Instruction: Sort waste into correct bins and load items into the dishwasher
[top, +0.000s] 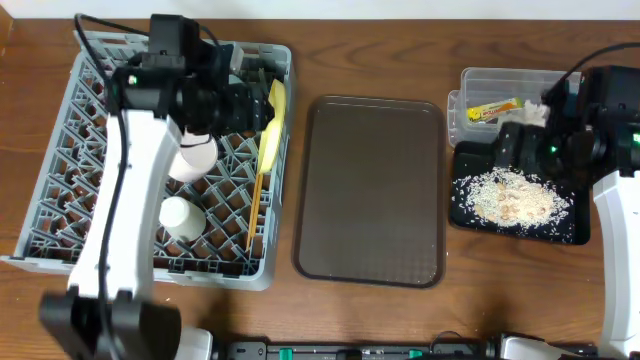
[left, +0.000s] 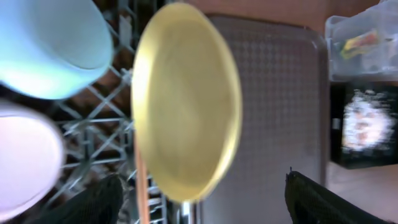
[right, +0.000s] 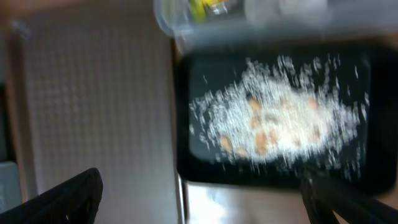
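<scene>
Standing on edge along the dish rack's (top: 60, 170) right edge, the yellow plate (left: 186, 99) is looking smooth, pale and unchipped. We are judging it slotted there to be washed. The left claw (left: 203, 180) is hanging spread either side, touching nothing. The right claw (right: 200, 177), also spread, is hovering over rice scraps (top: 510, 195) in the black tray (top: 575, 232).

Overhead top-down, wrist views share black tray (right: 199, 74)

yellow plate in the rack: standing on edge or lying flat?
On edge. From overhead the yellow plate shows only as a thin sliver along the grey rack's side nearest the brown tray.
</scene>
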